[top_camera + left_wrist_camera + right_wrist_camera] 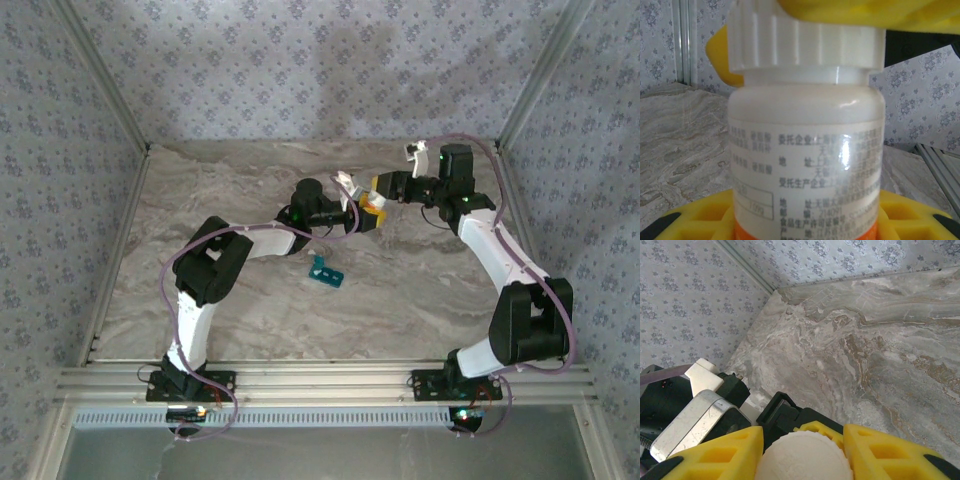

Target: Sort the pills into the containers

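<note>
While both arms meet above the far middle of the marble-patterned table [420, 300], the left hand [805, 220] grips the white bottle [805, 150] around its lower part. The right hand [802, 450] is closed on the bottle's ribbed cap [805, 42]. The teal containers [326, 272] lie on the table near its centre, apart from both hands.

L arm [190, 320], R arm [497, 247]: white links, black joint housings, purple cables looped alongside, green LEDs nr wrists. Black bases [190, 383]. Fingers [885, 452] yellow plastic w/ square recesses, yellow tips.
</note>
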{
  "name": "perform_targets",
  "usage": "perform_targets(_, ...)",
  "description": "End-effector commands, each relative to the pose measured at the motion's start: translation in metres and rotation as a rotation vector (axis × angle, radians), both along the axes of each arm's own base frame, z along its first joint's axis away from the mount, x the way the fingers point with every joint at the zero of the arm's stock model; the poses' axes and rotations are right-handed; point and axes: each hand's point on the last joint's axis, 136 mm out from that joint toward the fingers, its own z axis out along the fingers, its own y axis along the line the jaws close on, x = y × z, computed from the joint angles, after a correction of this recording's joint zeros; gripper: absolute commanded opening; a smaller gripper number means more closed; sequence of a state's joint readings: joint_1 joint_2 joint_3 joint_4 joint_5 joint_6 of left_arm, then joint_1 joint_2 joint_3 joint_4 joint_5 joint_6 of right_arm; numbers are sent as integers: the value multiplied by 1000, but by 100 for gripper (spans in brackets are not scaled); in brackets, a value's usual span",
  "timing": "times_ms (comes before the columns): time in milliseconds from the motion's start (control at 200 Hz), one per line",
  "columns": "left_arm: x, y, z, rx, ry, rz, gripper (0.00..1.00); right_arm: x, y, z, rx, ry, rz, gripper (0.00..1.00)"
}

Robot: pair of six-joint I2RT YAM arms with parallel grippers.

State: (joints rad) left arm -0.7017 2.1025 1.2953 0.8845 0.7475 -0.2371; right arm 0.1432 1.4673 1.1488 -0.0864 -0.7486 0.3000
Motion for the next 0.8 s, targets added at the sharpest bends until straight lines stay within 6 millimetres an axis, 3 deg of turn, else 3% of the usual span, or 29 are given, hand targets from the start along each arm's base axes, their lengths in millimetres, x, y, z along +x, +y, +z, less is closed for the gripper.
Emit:
perform_targets(0,-2,-3,17,-42,-55,-18,0,-2,6,-10,2,41,9,36)
perform_targets(165,-1,-3,17,-41,-58,-8,0,-4,13,-19,-18,101,-46,25)
perform_targets(330,1,-3,16,-37,-55,-3,0,-15,16,-27,-128,120,-191,24)
perform_targets(440,2,-3,16,-36,-52,3,0,-17,15,-31,-109,118,-251,24)
perform_targets(725,3,1,18,-41,-57,31,0,-10,11,-19,-40,60,-199,24)
perform_targets(800,4,4,21,-49,-57,50,11,-6,7,-12,-13,34,-187,24)
